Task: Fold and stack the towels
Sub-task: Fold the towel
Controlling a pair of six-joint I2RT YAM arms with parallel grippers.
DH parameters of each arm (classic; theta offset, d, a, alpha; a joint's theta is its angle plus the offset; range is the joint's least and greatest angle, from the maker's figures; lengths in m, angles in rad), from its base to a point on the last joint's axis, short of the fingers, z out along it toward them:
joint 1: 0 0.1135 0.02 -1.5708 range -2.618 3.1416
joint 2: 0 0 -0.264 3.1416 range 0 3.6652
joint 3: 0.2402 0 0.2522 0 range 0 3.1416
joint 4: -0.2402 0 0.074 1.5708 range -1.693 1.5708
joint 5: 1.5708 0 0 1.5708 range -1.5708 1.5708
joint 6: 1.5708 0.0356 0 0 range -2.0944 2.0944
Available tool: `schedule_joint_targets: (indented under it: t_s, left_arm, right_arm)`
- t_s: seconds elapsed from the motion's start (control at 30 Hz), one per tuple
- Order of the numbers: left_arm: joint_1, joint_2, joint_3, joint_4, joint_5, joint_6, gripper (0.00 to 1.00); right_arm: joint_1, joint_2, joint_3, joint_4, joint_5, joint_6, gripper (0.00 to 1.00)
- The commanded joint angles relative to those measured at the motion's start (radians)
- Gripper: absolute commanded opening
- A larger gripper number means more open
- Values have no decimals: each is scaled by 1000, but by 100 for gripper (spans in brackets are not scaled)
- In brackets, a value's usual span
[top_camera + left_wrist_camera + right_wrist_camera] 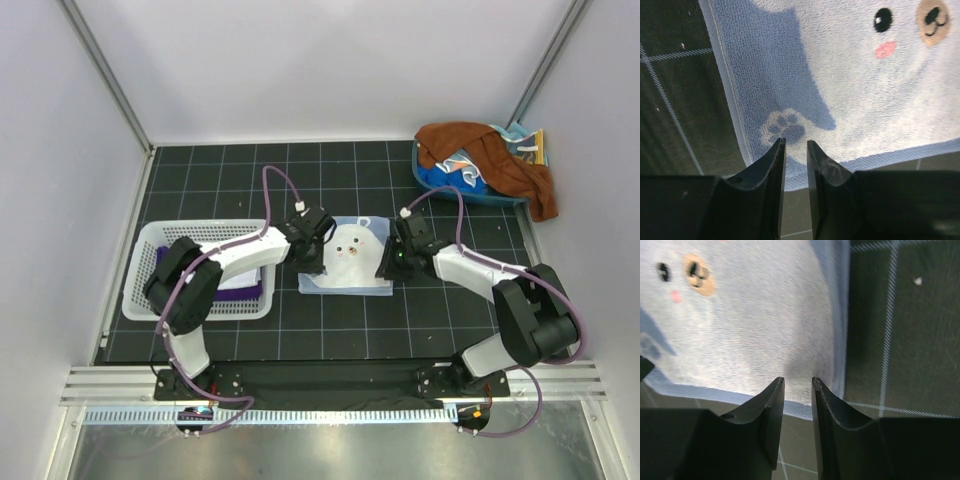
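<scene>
The left gripper (795, 142) has its jaws narrowly parted and holds nothing. Its tips are low over a corner of the light blue bear towel (855, 85), beside a paw print (785, 126). The right gripper (797, 380), also narrowly parted and empty, is over the towel's opposite side. The towel lies flat mid-mat. At 9 o'clock a white basket (140, 275) holds a purple towel (245, 292) and a white towel (240, 276). At 1 o'clock a rust-brown towel (485, 150) drapes over a blue tub (445, 188).

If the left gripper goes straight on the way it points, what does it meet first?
The left gripper would likely meet the bear towel first, near its paw print; depth is unclear.
</scene>
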Motion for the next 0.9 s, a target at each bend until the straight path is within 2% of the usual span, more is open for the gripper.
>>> schedule_joint_targets:
  t_s: [0.0, 0.27, 0.43, 0.67, 0.87]
  left_arm:
    - [-6, 6, -19, 64, -31, -11, 27]
    - [-66, 12, -92, 85, -53, -46, 26]
    - [-125, 14, -119, 90, -71, -83, 26]
    - [-207, -43, -151, 84, -68, -137, 25]
    - [-208, -124, -74, -10, -120, -99, 28]
  right_arm:
    - [3, 1, -44, 52, 62, 36, 35]
    - [4, -60, -107, 13, 92, 44, 35]
    - [4, -157, -120, -53, 149, 35, 35]
    - [4, -299, -142, -153, 134, 44, 35]
    - [4, -367, -61, -231, 126, 24, 36]
